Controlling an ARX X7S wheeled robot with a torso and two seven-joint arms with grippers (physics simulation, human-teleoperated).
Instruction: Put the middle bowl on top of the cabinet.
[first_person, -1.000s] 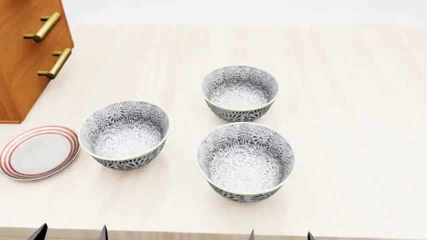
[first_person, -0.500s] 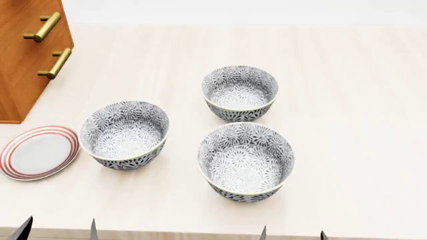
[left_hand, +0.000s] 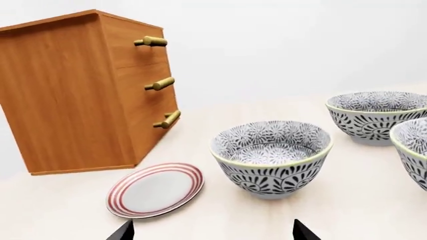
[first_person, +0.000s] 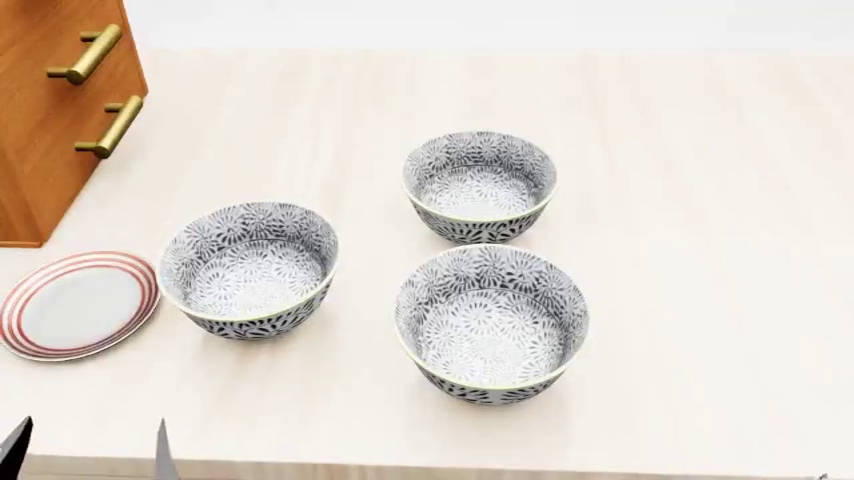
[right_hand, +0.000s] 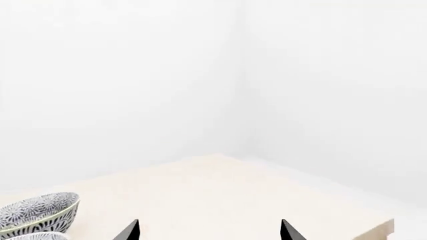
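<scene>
Three alike grey-and-white floral bowls stand in a triangle on the table. Counted left to right, the middle bowl (first_person: 481, 185) (left_hand: 377, 115) is the far one. Another bowl (first_person: 250, 268) (left_hand: 270, 155) sits to its left, and the third bowl (first_person: 491, 320) is nearest me. The orange-brown cabinet (first_person: 54, 110) (left_hand: 73, 95) with brass handles stands at the far left. My left gripper (first_person: 87, 460) (left_hand: 213, 232) is open and empty at the table's front left edge, short of the left bowl. My right gripper (right_hand: 209, 231) is open and empty, and only a speck of it may show in the head view.
A white plate with red rings (first_person: 78, 303) (left_hand: 155, 189) lies between the cabinet and the left bowl. The pale table (first_person: 694, 200) stretches to the right of the bowls. The right wrist view shows a bowl rim (right_hand: 37, 210) and the table's far corner.
My left gripper's tips have slid left along the front edge. The right gripper's tips have slid right and all but left the head view. The bowls have not moved.
</scene>
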